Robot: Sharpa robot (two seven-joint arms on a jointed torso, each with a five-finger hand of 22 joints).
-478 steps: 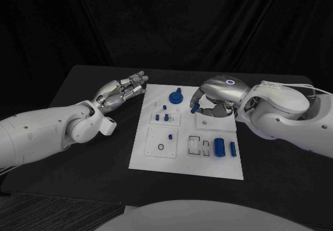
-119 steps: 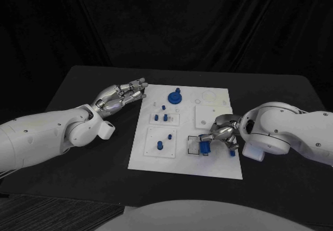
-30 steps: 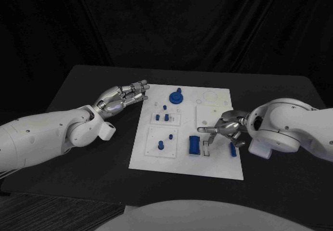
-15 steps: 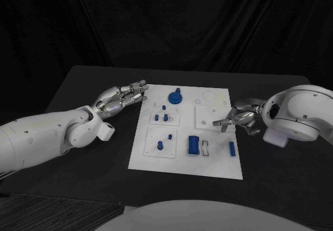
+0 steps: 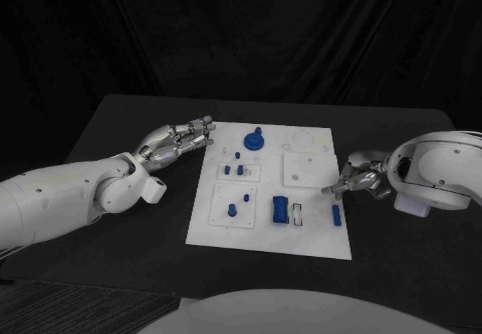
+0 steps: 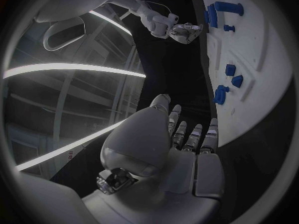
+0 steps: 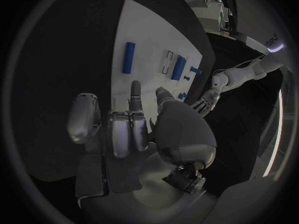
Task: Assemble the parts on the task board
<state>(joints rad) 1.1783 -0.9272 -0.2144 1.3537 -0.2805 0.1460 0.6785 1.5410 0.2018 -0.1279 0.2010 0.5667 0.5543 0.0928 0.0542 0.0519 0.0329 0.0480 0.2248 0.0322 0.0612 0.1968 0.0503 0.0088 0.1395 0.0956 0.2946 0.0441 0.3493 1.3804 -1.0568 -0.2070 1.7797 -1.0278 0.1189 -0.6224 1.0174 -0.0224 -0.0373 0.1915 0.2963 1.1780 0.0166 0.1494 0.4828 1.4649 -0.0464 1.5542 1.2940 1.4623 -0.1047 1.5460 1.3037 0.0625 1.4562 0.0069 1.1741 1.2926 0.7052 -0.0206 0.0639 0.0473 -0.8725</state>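
The right hand (image 5: 359, 182) is seen poised just off the right edge of the white task board (image 5: 311, 243), fingers loosely curled and nothing held. The left hand (image 5: 179, 141) is held at the board's far left corner, fingers extended side by side, empty. On the board, a blue block (image 5: 280, 209) is seated in a slot, a slim blue bar (image 5: 336, 215) lies near the right edge, and a round blue knob (image 5: 256, 140) stands at the far end.
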